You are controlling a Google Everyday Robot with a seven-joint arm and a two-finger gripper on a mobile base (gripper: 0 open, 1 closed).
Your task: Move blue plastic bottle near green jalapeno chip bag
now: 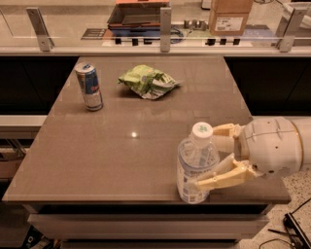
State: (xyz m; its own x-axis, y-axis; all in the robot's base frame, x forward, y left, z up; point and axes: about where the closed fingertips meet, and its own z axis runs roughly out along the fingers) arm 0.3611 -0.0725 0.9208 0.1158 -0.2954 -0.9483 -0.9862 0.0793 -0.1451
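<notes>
The blue plastic bottle (pixel 195 165), clear with a white cap and pale label, stands upright near the table's front right edge. My gripper (pixel 210 158) reaches in from the right with one finger on each side of the bottle, closed against it. The green jalapeno chip bag (pixel 147 81) lies crumpled at the far middle of the table, well away from the bottle.
A slim blue-and-silver can (pixel 89 86) stands at the far left of the brown table (pixel 121 146). Behind the table runs a counter with metal posts (pixel 165 22), a cardboard box (pixel 230 15) and a dark tray (pixel 138 13).
</notes>
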